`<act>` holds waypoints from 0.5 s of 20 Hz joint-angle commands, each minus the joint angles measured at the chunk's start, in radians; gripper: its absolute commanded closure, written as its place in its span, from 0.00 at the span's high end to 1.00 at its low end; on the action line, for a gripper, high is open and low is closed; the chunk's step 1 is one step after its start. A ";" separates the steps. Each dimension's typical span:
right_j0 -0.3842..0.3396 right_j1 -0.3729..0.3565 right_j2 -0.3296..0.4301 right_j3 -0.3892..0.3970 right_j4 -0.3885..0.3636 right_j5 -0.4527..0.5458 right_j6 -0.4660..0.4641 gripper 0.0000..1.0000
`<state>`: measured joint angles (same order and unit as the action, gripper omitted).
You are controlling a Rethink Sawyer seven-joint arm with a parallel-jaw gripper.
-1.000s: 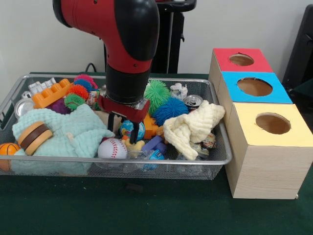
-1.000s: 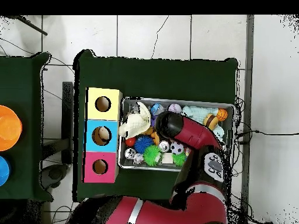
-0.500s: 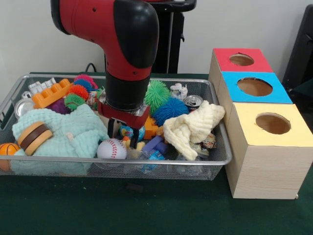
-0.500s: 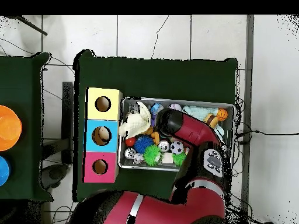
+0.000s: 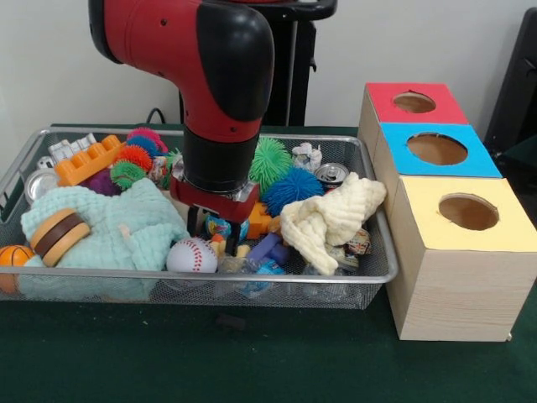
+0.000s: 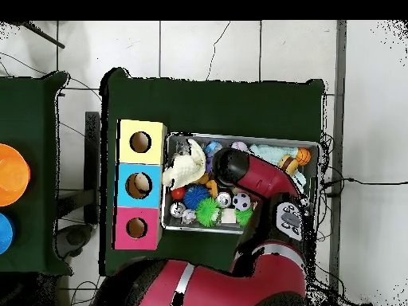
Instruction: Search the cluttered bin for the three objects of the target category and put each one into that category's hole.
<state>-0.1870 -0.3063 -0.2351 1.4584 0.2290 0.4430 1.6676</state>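
Observation:
My gripper (image 5: 213,233) reaches down into the wire bin (image 5: 252,275) near its front middle. It is open, and its black fingers (image 5: 232,242) are in front of a small blue patterned ball (image 5: 220,227). I cannot tell whether they touch the ball. A baseball (image 5: 191,255) lies just left of the gripper. Three hole boxes stand right of the bin: red (image 5: 413,102), blue (image 5: 436,149) and yellow (image 5: 466,211). In the overhead view the arm (image 6: 247,177) hides the gripper, and something pale shows inside the blue box's hole (image 6: 139,185).
Around the gripper lie a yellow cloth (image 5: 331,218), a mint cloth (image 5: 109,222), green (image 5: 270,161) and blue (image 5: 292,189) spiky balls, an orange brick (image 5: 88,159), a burger toy (image 5: 59,233), a basketball (image 5: 13,256) and a can (image 5: 331,173).
The gripper has sunk lower into the bin in front of the small blue ball. The gap between its fingers looks the same.

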 commanded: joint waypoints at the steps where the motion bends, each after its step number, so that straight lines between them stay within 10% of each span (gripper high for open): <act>1: 0.032 0.012 0.117 -0.002 0.006 -0.031 0.157 1.00; 10: 0.045 0.015 0.114 0.019 0.017 -0.034 0.174 1.00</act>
<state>-0.1519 -0.3075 -0.2347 1.4600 0.2294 0.4420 1.6678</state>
